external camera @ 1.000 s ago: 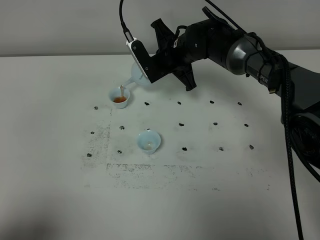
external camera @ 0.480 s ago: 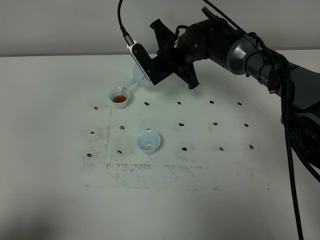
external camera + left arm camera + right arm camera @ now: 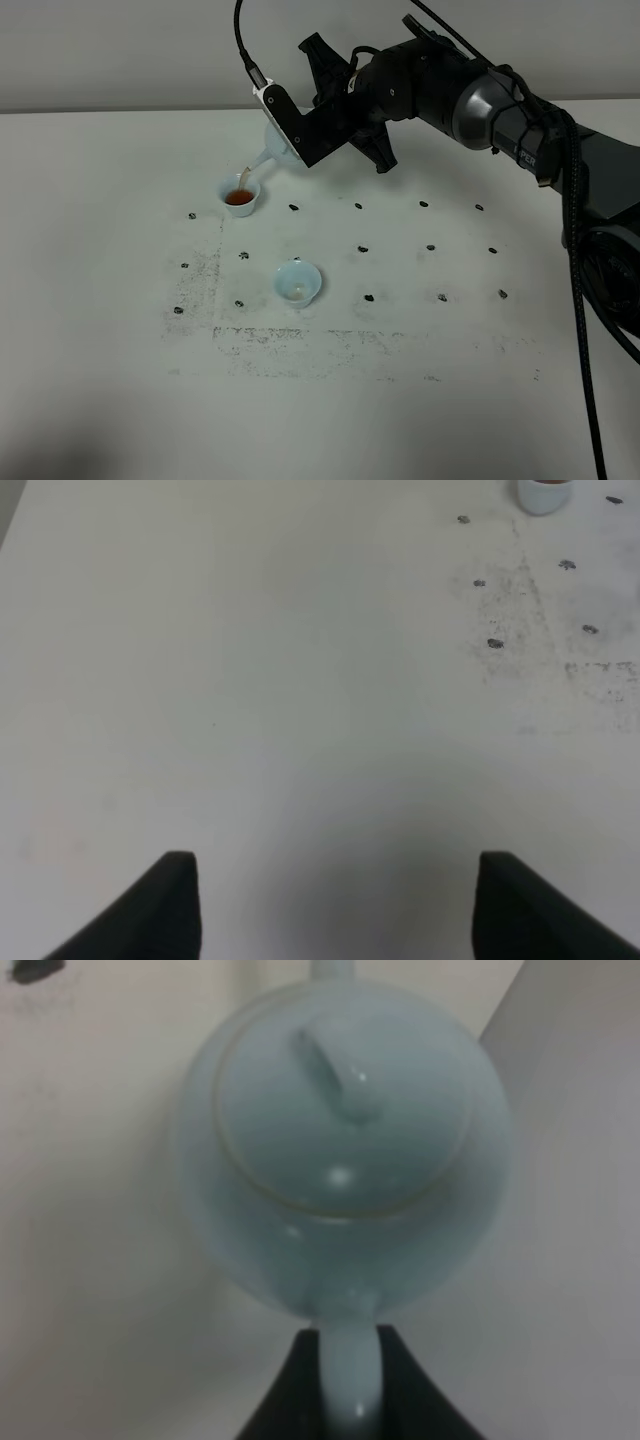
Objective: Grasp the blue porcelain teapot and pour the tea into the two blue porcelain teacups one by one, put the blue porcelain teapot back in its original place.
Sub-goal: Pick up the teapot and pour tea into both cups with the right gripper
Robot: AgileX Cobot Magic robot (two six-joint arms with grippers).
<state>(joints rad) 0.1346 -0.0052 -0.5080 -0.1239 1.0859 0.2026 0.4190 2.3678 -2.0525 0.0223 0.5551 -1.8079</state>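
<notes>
The blue porcelain teapot (image 3: 275,150) hangs tilted above the table, spout down toward the far teacup (image 3: 240,195), which holds brown tea; a thin stream still joins spout and cup. My right gripper (image 3: 300,140) is shut on the teapot's handle (image 3: 350,1380); the right wrist view shows the pot's lid and belly (image 3: 345,1140) close up. The second teacup (image 3: 298,282) stands nearer the front, with no brown tea visible in it. My left gripper (image 3: 335,900) is open and empty over bare table, far from the cups; the far teacup (image 3: 545,492) shows at the edge of its view.
The white table top (image 3: 120,300) carries rows of small black marks (image 3: 364,247) and a scuffed grey square outline (image 3: 330,340). The right arm (image 3: 480,100) and its black cables (image 3: 580,300) cross the back right.
The teapot has kept its height and stays over the far cup, and the tea in that cup has risen. The second cup and left gripper have not moved.
</notes>
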